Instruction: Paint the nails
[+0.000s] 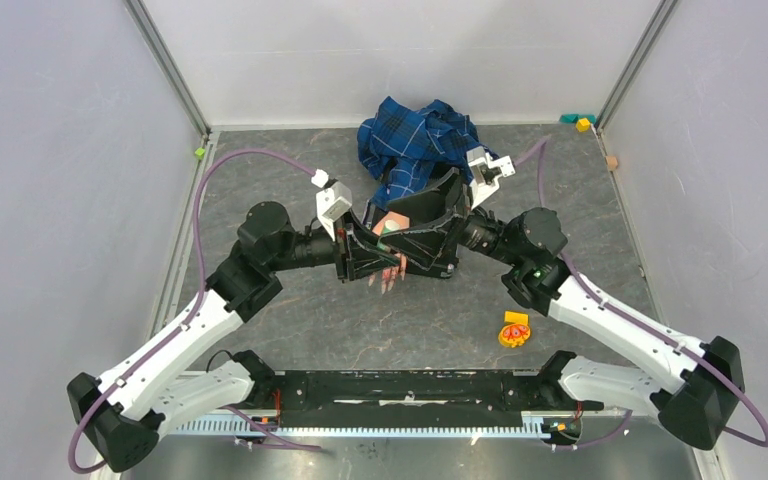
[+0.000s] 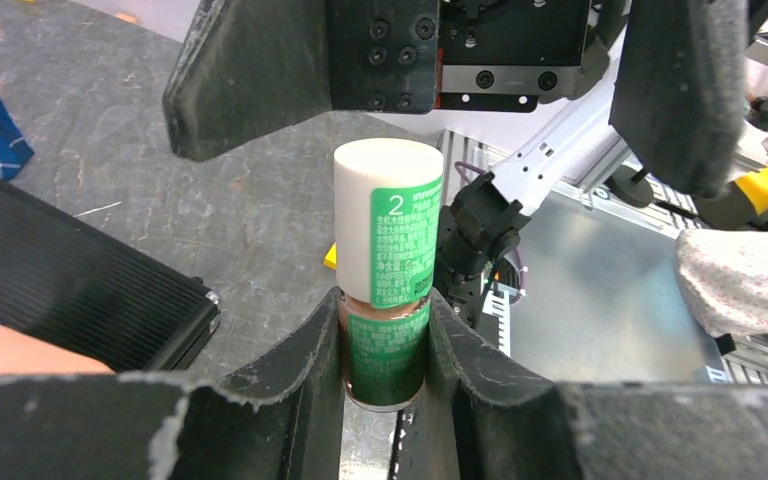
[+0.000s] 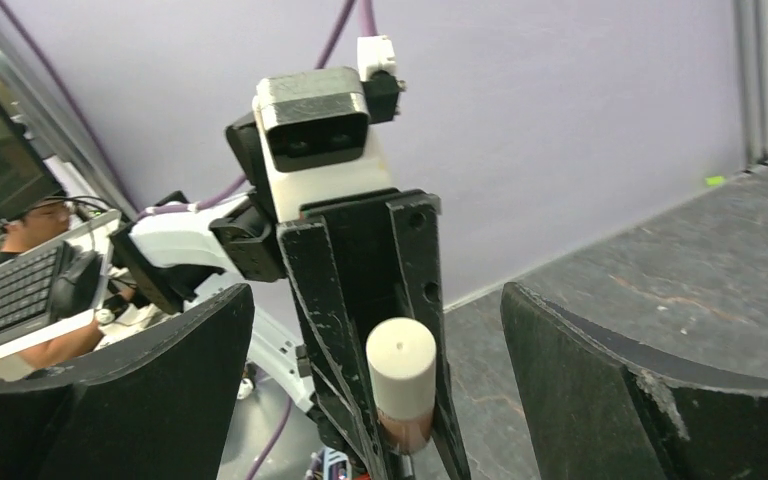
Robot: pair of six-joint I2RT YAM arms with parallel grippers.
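The mannequin hand with its blue plaid sleeve lies at mid table. Its pink-red nails point toward the near edge, partly hidden under both grippers. My left gripper is shut on a nail polish bottle with a green label and a white cap. It holds the bottle above the hand. My right gripper is open and faces the bottle, one finger on each side of the cap without touching. Both grippers meet over the hand in the top view, left gripper, right gripper.
An orange and yellow object lies on the table at the near right. Small coloured blocks sit in the back right corner, with a tan block near them. A small green piece lies by the left wall.
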